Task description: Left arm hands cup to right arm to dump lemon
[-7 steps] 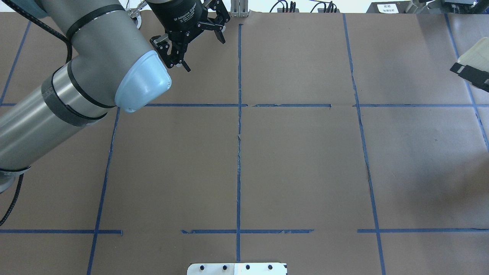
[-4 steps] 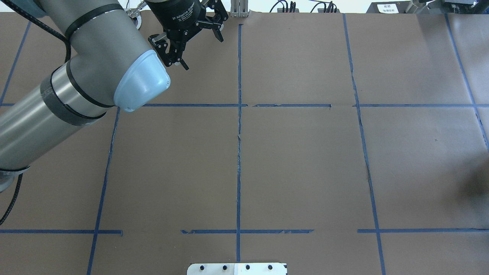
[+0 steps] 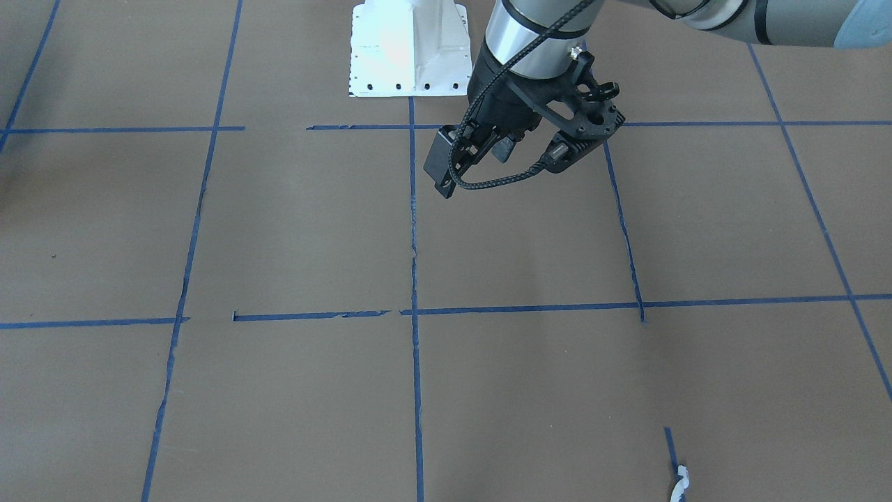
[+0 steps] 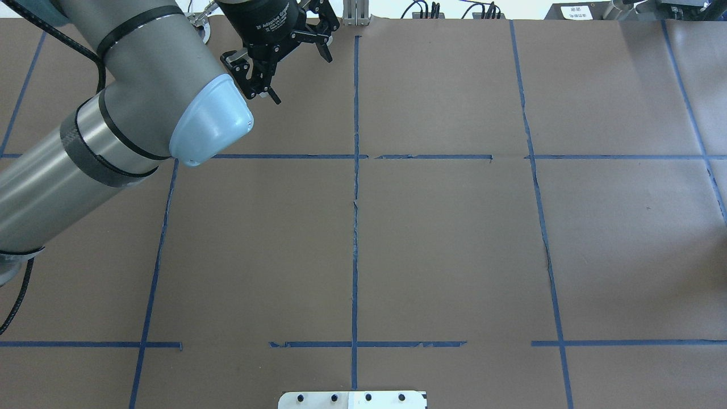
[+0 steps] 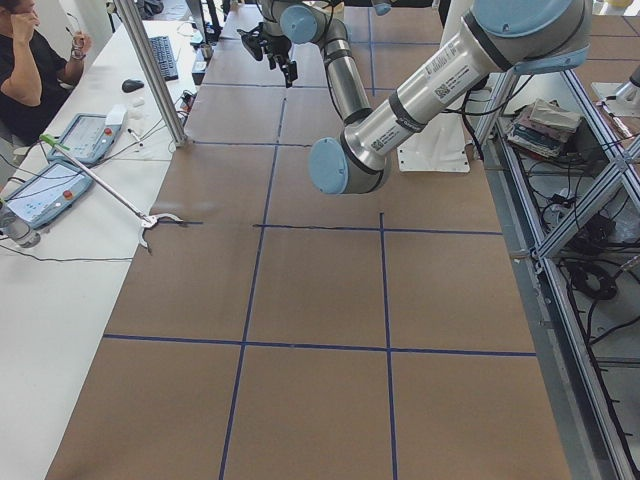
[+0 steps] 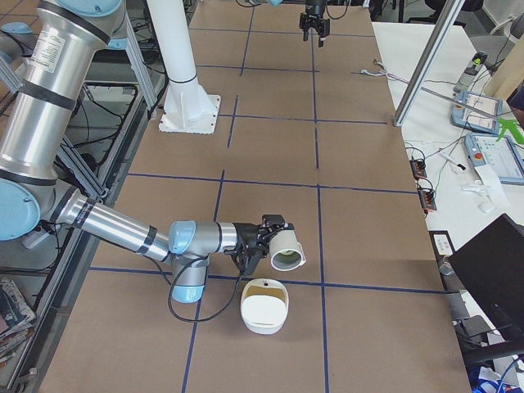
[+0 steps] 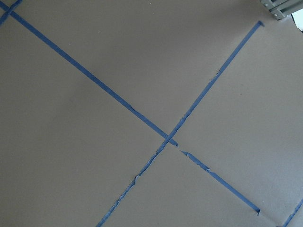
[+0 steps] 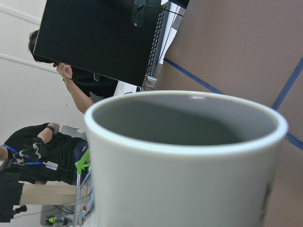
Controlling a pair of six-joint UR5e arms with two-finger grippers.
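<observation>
Well, brown paper gridded with blue tape (image 4: 355, 227) covers the surface (image 4: 454, 238), an operators' desk (image 6: 401, 57) beside it. My left gripper (image 4: 304, 80) hangs above the paper, fingers spread wide and empty. At the end of my low-stretched right arm (image 6: 115, 225) the cup (image 6: 288, 246) is tipped sideways near a white bowl (image 6: 264, 315), and my right gripper holds it.

cup (image 6: 288, 250) tipped sideways at right gripper (image 6: 264, 244) | white bowl (image 6: 264, 313) just beside

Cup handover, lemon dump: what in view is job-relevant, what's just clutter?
Job: cup, tilted at right gripper; left gripper, open, empty; white bowl beside cup, likely dump target. No lemon clearly visible.
Clutter: reacher tool, tablet, keyboard, mouse.
</observation>
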